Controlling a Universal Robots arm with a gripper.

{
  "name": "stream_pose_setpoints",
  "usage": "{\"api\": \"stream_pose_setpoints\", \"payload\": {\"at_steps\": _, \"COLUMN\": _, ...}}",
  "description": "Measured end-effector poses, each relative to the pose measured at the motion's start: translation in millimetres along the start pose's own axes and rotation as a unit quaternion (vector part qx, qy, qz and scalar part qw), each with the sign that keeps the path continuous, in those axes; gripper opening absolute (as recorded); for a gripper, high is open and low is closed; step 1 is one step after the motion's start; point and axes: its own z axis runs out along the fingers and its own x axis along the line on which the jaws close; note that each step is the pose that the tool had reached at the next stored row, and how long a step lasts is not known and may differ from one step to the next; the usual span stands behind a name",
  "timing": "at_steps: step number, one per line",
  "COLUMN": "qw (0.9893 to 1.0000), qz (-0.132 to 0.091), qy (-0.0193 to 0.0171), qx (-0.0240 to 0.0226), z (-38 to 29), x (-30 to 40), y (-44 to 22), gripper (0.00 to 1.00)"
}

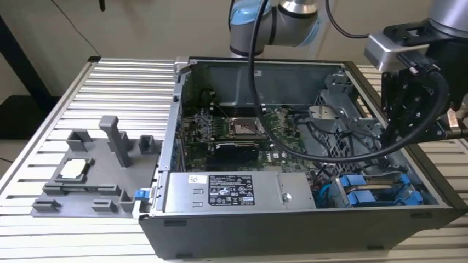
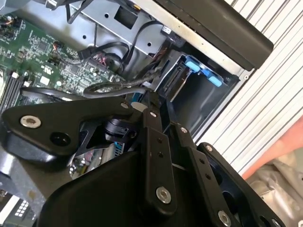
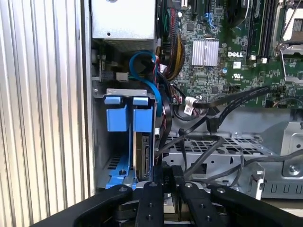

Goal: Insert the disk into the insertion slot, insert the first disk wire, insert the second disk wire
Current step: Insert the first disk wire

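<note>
Disk (image 3: 143,158) w/ carrier (image 3: 142,119) in insertion slot (image 3: 124,91)

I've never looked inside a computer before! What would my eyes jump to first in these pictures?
Probably the big open computer case in the middle of the exterior view, with its green circuit board lying inside. Next come the bright blue carriers in the insertion slot, one holding the disk, at the case's corner toward the exterior view's right, with the black robot arm hanging above.
</note>
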Motion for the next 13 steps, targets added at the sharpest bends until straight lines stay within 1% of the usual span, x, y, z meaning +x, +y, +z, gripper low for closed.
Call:
{"api": "stream_pose_setpoints", "payload": {"at_steps": 3, "qw": 1.0000, "qz": 0.001, "qy": 0.0002, "qx": -0.0016, "z": 3.1, "x": 0.1, "y": -3.4, "gripper": 0.19}}
{"api": "stream_pose_setpoints", "payload": {"at_steps": 10, "qw": 1.0000, "qz": 0.005, "qy": 0.0005, "qx": -0.0051, "z": 11.1, "x": 0.2, "y": -8.2, "gripper": 0.19}}
{"api": "stream_pose_setpoints", "payload": {"at_steps": 12, "qw": 0.9999, "qz": 0.005, "qy": 0.0006, "qx": -0.0088, "z": 12.7, "x": 0.3, "y": -10.4, "gripper": 0.19}}
{"api": "stream_pose_setpoints", "payload": {"at_steps": 13, "qw": 0.9999, "qz": 0.005, "qy": 0.0007, "qx": -0.0119, "z": 13.3, "x": 0.3, "y": -12.2, "gripper": 0.19}}
